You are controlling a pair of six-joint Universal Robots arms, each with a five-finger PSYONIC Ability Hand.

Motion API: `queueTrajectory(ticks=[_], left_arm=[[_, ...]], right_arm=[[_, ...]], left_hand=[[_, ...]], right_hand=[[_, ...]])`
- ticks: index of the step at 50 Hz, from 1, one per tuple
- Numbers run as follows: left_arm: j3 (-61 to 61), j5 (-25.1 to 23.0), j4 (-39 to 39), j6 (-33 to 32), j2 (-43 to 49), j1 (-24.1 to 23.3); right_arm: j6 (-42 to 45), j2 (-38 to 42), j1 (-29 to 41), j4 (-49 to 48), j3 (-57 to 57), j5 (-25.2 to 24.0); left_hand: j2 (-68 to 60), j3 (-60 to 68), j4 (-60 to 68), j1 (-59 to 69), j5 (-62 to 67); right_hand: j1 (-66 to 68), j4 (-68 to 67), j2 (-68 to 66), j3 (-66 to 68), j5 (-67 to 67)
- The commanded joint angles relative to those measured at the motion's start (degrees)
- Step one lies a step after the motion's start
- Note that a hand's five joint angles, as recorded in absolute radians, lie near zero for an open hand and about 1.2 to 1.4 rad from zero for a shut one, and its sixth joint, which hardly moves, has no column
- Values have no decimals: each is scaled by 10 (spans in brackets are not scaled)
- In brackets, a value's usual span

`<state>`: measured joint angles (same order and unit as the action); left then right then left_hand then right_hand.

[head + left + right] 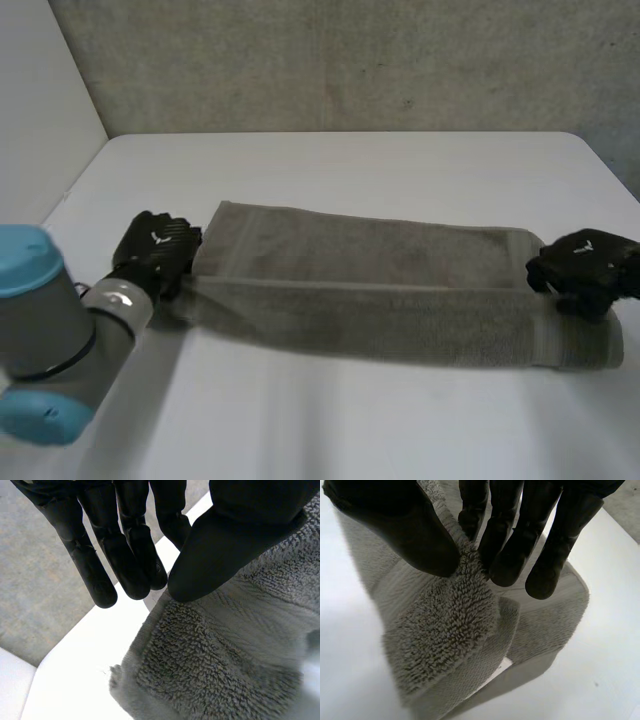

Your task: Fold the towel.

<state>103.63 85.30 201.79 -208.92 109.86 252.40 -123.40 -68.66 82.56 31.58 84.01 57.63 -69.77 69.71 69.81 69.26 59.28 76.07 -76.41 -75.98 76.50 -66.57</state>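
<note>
**Right hand pinches the towel, left hand holds it at the other end**

Our right hand [510,540] has the thumb and fingers closed on a raised fold of the grey towel [445,625], the pile bunched up between them. Below that pinch we see the cloth doubled over a lower layer.

Our left hand [125,555] is closed: the thumb and fingers hold the raised edge of the towel [210,665] near its corner.

From above, we see the left hand [155,250] at the left end and the right hand [585,262] at the right end. The towel [370,280] is a long band doubled lengthwise. It runs across the middle of the white table [350,160], and its right end is close to the table's right edge.
</note>
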Motion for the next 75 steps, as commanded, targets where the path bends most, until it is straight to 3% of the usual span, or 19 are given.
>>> queueTrajectory(ticks=[1, 11, 17, 23, 24, 25, 26, 27, 28, 29, 30, 34, 42, 47, 54, 58, 60, 68, 75], left_arm=[[-123, 4, 11, -3, 95, -30], [-360, 16, 54, -5, 263, -50], [-427, 15, 90, -5, 323, -60], [-465, 15, 156, -5, 369, -61], [-466, 14, 171, -4, 374, -61], [-465, 12, 184, -4, 379, -61], [-465, 12, 185, -4, 379, -61], [-462, 11, 192, -4, 381, -62], [-462, 11, 193, -4, 381, -62], [-456, 13, 199, -5, 383, -64], [-449, 13, 203, -6, 384, -68], [-432, 13, 219, -6, 382, -71], [-394, 18, 245, -7, 360, -71], [-339, 17, 237, -7, 298, -62], [-205, 13, 162, 19, 144, -33], [-169, 13, 119, 57, 85, -31], [-140, 13, 65, 110, 32, -28], [-87, 10, -71, 233, -39, -9], [-43, 10, -98, 246, -44, -9]], right_arm=[[-64, 62, 42, -71, -71, 36], [-156, 128, 79, -269, -111, 107], [-163, 159, 90, -374, -119, 155], [-161, 188, 99, -410, -133, 162], [-160, 200, 101, -414, -138, 164], [-160, 212, 102, -414, -143, 166], [-160, 212, 102, -414, -143, 166], [-160, 222, 102, -414, -148, 170], [-161, 227, 103, -414, -151, 178], [-161, 227, 103, -414, -151, 178], [-161, 229, 103, -414, -152, 183], [-163, 228, 104, -414, -149, 191], [-207, 124, 107, -413, -117, 188], [-238, 50, 104, -407, -82, 188], [-258, -45, 102, -349, -18, 186], [-262, -60, 85, -295, -5, 182], [-269, -63, 75, -271, 1, 176], [-296, -60, 32, -204, 35, 94], [-296, -11, 2, -251, 79, 65]], left_hand=[[-102, 103, 102, 107, 107], [-102, 103, 102, 107, 107], [-102, 103, 102, 107, 107], [-102, 103, 102, 107, 107], [-102, 103, 102, 107, 107], [-102, 103, 102, 107, 107], [-102, 103, 102, 107, 107], [194, -193, -194, -189, -189], [197, -196, -197, -192, -192], [438, -438, -439, -433, -433], [554, -553, -554, -549, -549], [597, -597, -598, -592, -592], [596, -595, -596, -590, -591], [594, -593, -594, -589, -589], [594, -593, -594, -589, -589], [594, -593, -594, -589, -589], [594, -593, -594, -589, -589], [592, -592, -593, -587, -587], [594, -593, -594, -589, -589]], right_hand=[[39, -36, -40, 35, -34], [39, -36, -40, 35, -34], [39, -36, -40, 35, -34], [39, -36, -40, 35, -34], [-133, 137, 132, -138, 138], [-593, 596, 592, -597, 598], [-598, 601, 597, -602, 603], [-661, 664, 660, -665, 666], [-661, 664, 660, -665, 666], [-661, 664, 660, -665, 666], [-661, 664, 660, -665, 666], [-661, 664, 660, -665, 666], [-661, 664, 660, -665, 666], [-661, 664, 660, -665, 666], [-661, 664, 660, -665, 666], [-661, 664, 660, -665, 666], [-661, 664, 660, -665, 666], [-661, 664, 660, -665, 666], [-626, 630, 625, -631, 631]])
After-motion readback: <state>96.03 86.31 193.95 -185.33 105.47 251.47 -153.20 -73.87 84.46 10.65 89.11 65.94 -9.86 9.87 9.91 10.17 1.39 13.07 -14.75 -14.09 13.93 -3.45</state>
